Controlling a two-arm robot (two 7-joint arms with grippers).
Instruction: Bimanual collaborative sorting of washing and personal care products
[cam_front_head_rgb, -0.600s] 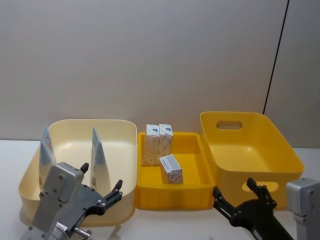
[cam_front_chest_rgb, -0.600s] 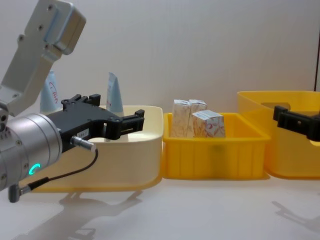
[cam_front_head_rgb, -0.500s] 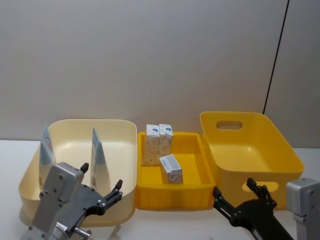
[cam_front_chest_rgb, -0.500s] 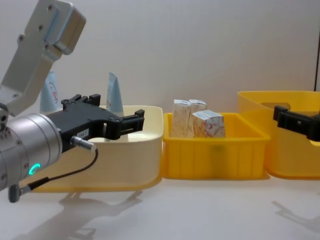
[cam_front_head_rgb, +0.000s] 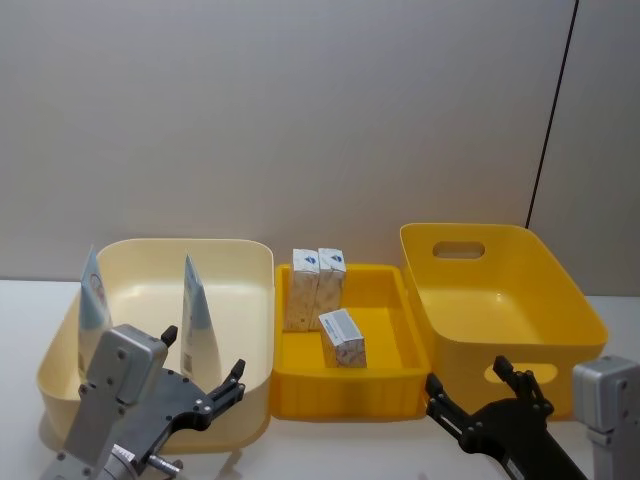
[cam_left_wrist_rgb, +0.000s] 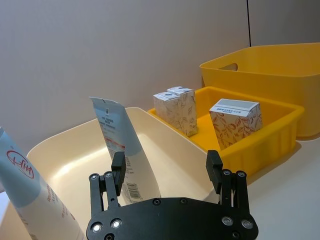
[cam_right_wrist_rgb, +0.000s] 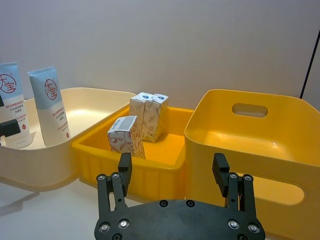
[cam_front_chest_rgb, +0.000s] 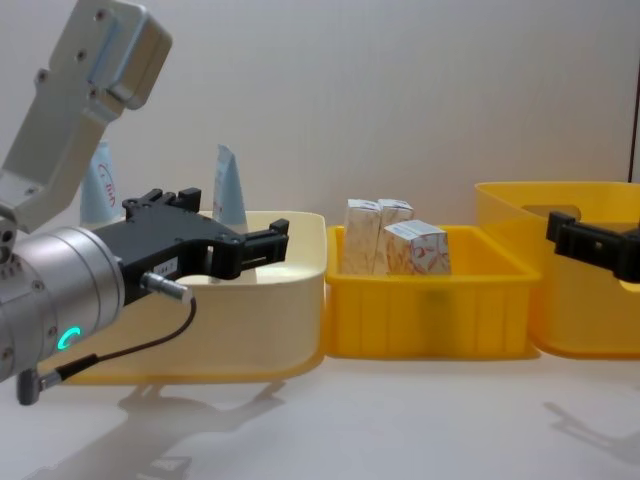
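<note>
Zero change, head view: left gripper (cam_front_head_rgb: 203, 352) and right gripper (cam_front_head_rgb: 466, 374) sit where they did half a second back, low at the near edge. None of the goods has shifted.
Meaning for task: judged a pause before a reach; sorting has not advanced in this interval.
Fingers, head view: both pairs spread wide, holding nothing.
Tubes, head view: two tubes (cam_front_head_rgb: 198, 315) upright in the cream bin (cam_front_head_rgb: 170, 243), just beyond the left fingers. White bodies, light-blue tapered ends up, red print.
Cartons, head view: three cartons (cam_front_head_rgb: 342, 338) in the yellow tray (cam_front_head_rgb: 345, 395), beyond and between the two pairs of fingers. Two stand touching; the third sits apart, nearer.
Large yellow bin (cam_front_head_rgb: 560, 300), head view: just beyond the right fingers.
Left wrist view: one tube stands past the gap between the fingers, barcode side facing.
Right wrist view: tray wall and large yellow bin wall lie past the gap. Cartons cream, with reddish patterning.
Chest view: left fingers level with the cream bin rim, tube tips above them.
</note>
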